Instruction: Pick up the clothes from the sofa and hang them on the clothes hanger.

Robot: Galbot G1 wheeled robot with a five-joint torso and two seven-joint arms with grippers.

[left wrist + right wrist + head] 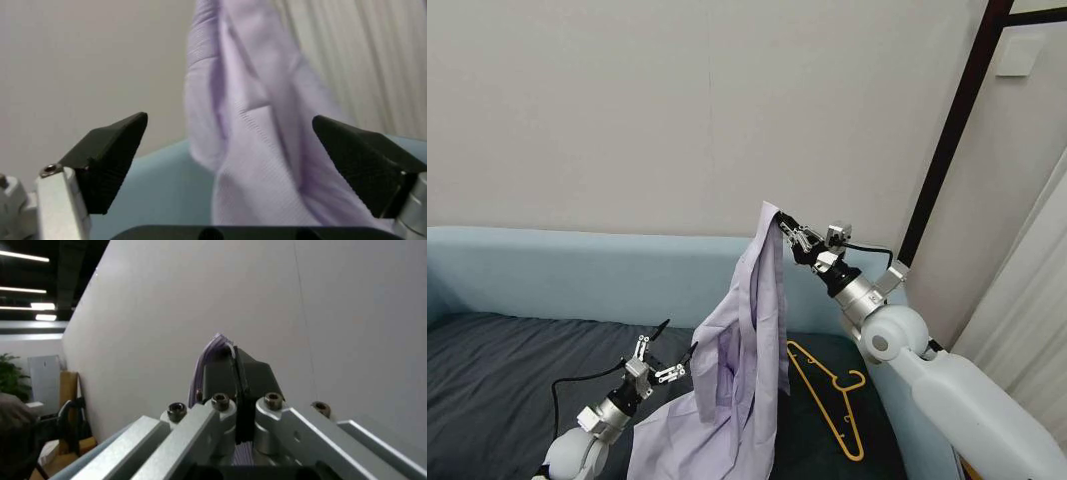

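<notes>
Right gripper [783,229]: clamped on pale lilac shirt [747,340], held high.
Left gripper [680,335]: jaws wide, beside shirt.
Thin yellow hanger [818,402]: flat on light blue sofa [577,270].

Probably a home-like set in a lab or office: sofa [577,275], curtain [1032,290].

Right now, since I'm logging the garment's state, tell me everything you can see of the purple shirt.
The shirt is pale lilac, thin and soft-looking. It hangs in vertical folds, pinched at its top edge by the right gripper, jaws shut on it. Its lower part lies crumpled on the dark sofa seat. The open left gripper sits close beside the folds; a yellow hanger lies on the seat nearby.
</notes>
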